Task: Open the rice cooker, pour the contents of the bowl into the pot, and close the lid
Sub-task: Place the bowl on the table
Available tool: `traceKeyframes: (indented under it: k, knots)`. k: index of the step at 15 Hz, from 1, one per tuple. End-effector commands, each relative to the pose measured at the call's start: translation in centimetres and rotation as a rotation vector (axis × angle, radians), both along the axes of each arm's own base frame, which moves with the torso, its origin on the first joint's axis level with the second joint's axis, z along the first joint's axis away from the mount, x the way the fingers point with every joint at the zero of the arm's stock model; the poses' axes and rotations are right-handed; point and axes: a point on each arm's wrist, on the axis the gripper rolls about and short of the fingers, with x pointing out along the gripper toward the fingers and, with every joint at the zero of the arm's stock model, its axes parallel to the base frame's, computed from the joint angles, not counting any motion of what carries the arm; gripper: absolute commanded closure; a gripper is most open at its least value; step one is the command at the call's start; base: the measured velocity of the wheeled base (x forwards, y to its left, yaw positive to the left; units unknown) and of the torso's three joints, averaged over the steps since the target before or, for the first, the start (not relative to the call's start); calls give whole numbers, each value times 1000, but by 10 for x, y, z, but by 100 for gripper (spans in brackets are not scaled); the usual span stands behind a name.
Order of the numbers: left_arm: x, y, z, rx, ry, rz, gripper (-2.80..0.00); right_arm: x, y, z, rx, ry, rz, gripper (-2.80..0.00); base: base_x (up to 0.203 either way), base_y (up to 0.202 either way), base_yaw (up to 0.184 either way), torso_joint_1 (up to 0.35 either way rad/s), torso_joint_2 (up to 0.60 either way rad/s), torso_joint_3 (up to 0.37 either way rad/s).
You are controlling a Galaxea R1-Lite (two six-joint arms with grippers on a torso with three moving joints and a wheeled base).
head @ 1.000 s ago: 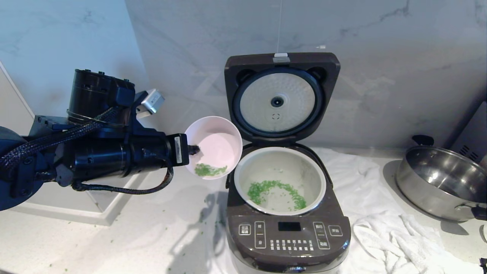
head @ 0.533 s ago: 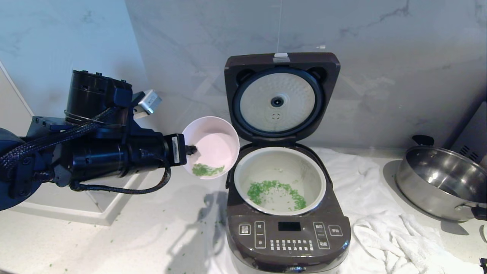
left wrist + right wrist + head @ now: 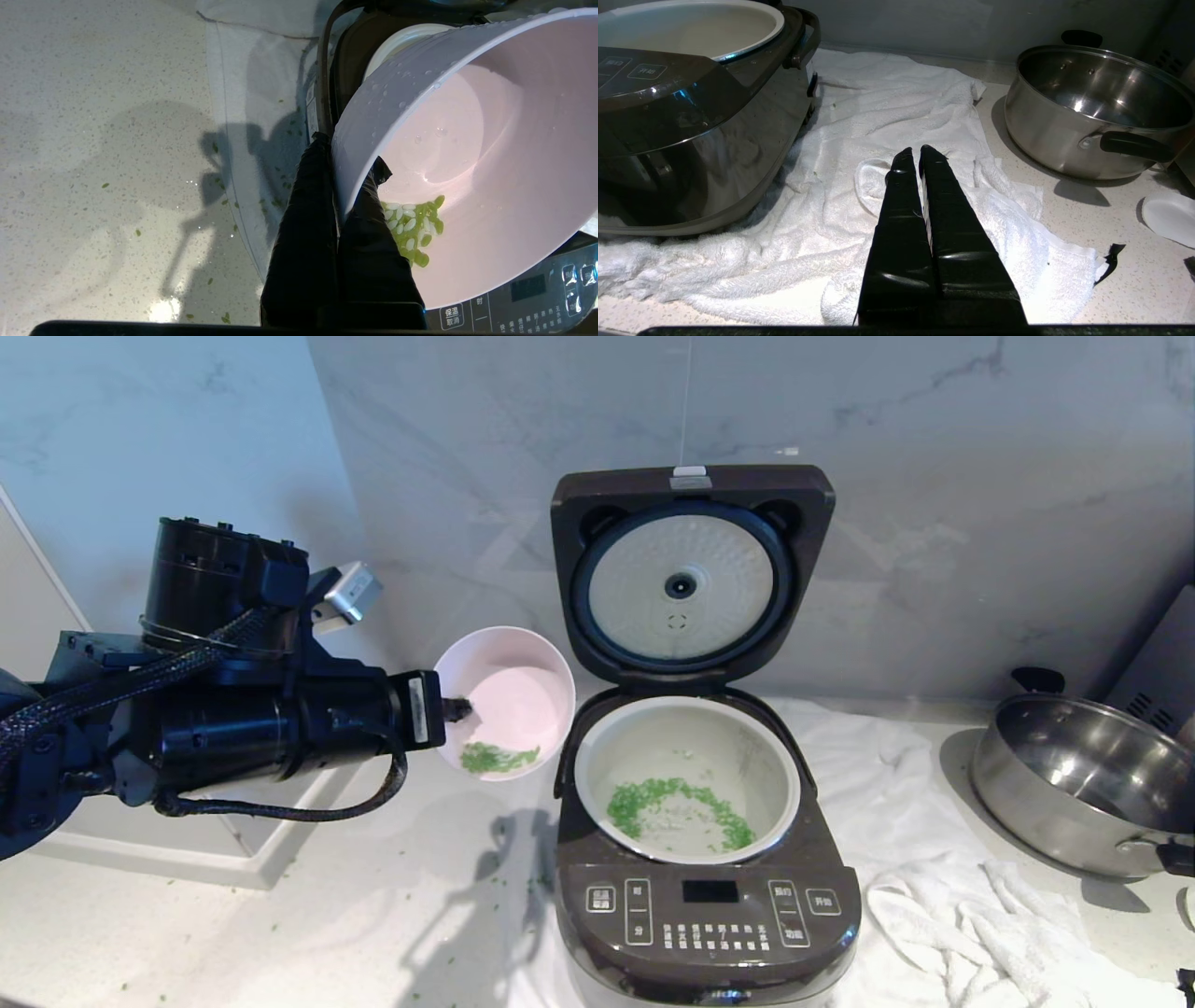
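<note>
Left of the rice cooker (image 3: 705, 821), the left gripper (image 3: 455, 709) holds the bowl (image 3: 504, 702) by its rim, fingers (image 3: 369, 196) pinched on the wall, one inside and one outside. Vs. the earlier frames, arm and bowl have shifted slightly left, away from the pot (image 3: 687, 779); the bowl's rim, which stood at the pot's edge, is still close to it. The bowl is tilted, mouth toward the head camera.

Status: most of the contents of the bowl are already in the pot as a green ring (image 3: 677, 807). A small clump (image 3: 498, 758) remains on the bowl's low side, wet and sticking per the left wrist view. Judgement: pour is mostly done but incomplete; the retreat suggests either a re-approach for a second tip or set-down of the bowl. The lid (image 3: 691, 574) stands fully up, so closing is not yet done.

Right gripper (image 3: 915, 156): parked, fingers pressed together, empty, above a white towel (image 3: 896, 121).

Surface: pale speckled stone top, green bits scattered left of the cooker, water drops nearby. The towel lies under and to the right of the cooker. A steel pan (image 3: 1083, 784) w/ black handles stands further right. Rear wall is grey-veined marble.
</note>
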Motion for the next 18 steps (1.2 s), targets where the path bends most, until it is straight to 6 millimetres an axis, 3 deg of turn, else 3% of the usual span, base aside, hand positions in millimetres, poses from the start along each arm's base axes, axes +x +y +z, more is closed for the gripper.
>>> traceKeyframes:
  k: [1, 8, 15, 18]
  knots:
    - [0, 2, -3, 2, 10, 9, 0, 0, 0, 0, -1, 1, 0, 0, 0, 0, 0, 0, 0, 0]
    - [-7, 40, -24, 50, 102, 135, 0, 0, 0, 0, -1, 1, 1, 0, 0, 0, 0, 0, 0, 0]
    - [-33, 73, -74, 113, 284, 236, 0, 0, 0, 0, -1, 1, 0, 0, 0, 0, 0, 0, 0, 0]
    - [-35, 90, -91, 149, 421, 313, 0, 0, 0, 0, -1, 1, 0, 0, 0, 0, 0, 0, 0, 0]
